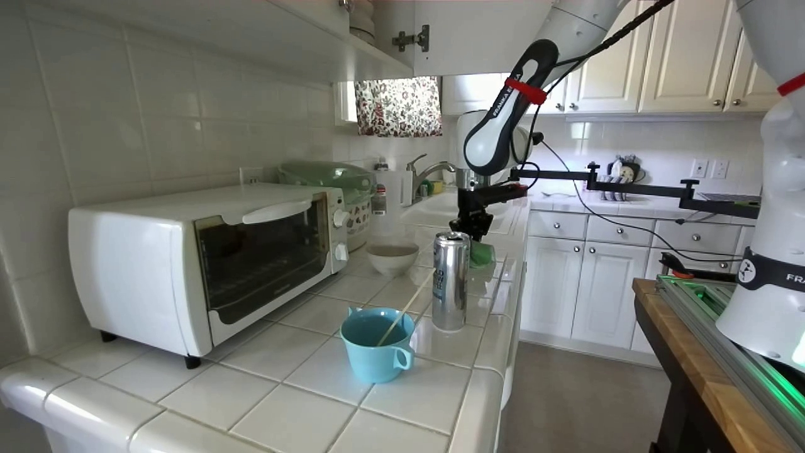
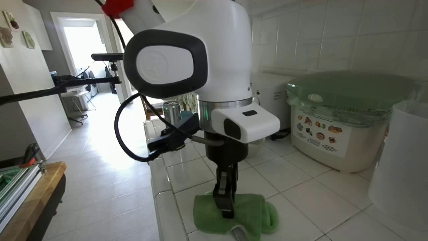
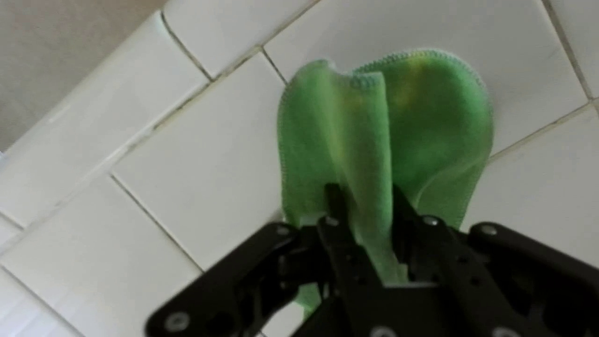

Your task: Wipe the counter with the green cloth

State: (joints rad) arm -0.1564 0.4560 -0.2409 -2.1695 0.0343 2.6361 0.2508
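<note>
The green cloth (image 3: 435, 121) lies bunched and folded on the white tiled counter (image 3: 210, 154), near the counter's rounded edge. It also shows in both exterior views (image 1: 482, 255) (image 2: 255, 214). My gripper (image 3: 367, 201) points down with its fingers on either side of a raised fold of the cloth, and the fold fills the gap between them. In an exterior view, the fingertips (image 2: 228, 211) are low against the cloth, close to the tiles. The part of the cloth under the gripper body is hidden in the wrist view.
A silver can (image 1: 450, 283), a blue cup (image 1: 371, 355) with a stick in it and a white bowl (image 1: 391, 259) stand on the counter. A toaster oven (image 1: 144, 264), a green-lidded bin (image 2: 321, 140) and a white container (image 2: 401, 164) line the wall side.
</note>
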